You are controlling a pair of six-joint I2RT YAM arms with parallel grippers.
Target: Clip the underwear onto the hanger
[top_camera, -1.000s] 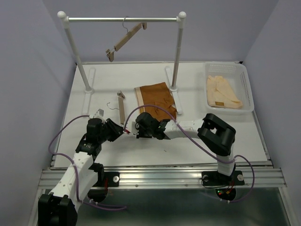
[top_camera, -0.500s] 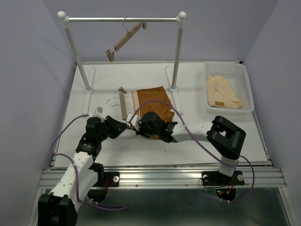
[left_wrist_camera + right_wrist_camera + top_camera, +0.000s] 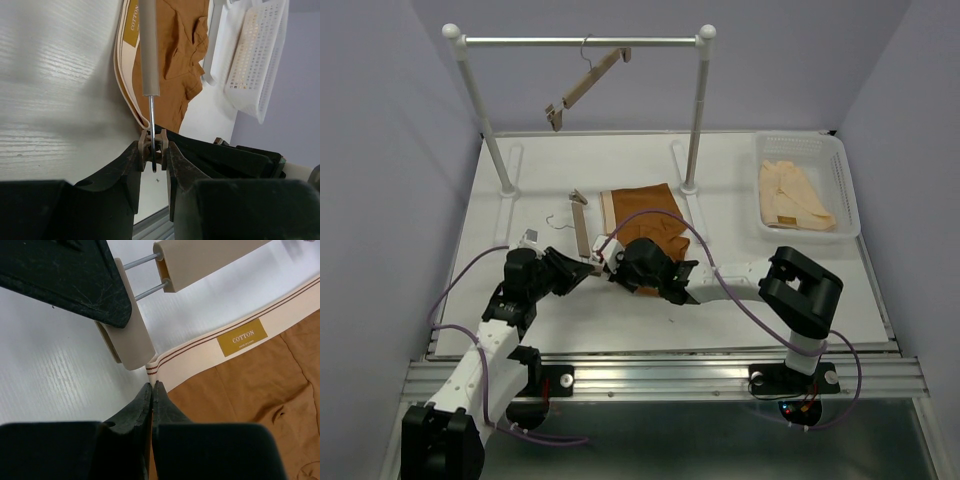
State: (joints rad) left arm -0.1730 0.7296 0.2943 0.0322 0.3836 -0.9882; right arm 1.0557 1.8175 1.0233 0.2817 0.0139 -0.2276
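Note:
The rust-brown underwear [image 3: 650, 215] lies mid-table, its beige waistband along the pale wooden hanger [image 3: 580, 222], whose near end is held up off the table to its left. My left gripper [image 3: 588, 266] is shut on the hanger's near clip [image 3: 154, 147], with the bar [image 3: 148, 45] running away from it. My right gripper [image 3: 612, 256] is shut on the near corner of the waistband [image 3: 152, 371], right beside that clip [image 3: 131, 347]. The underwear [image 3: 240, 385] spreads to the right of my right gripper [image 3: 152, 385]. The hanger's wire hook [image 3: 556, 222] points left.
A second hanger [image 3: 588, 85] hangs tilted on the rail of the clothes rack [image 3: 582, 42], whose posts stand at the back of the table. A white basket [image 3: 845, 175] at the back right holds a peach-cream cloth [image 3: 792, 195].
My right gripper has lifted the waistband corner beside the hanger's near clip. The left gripper has kept its hold on the clip, and the hanger shifted slightly.

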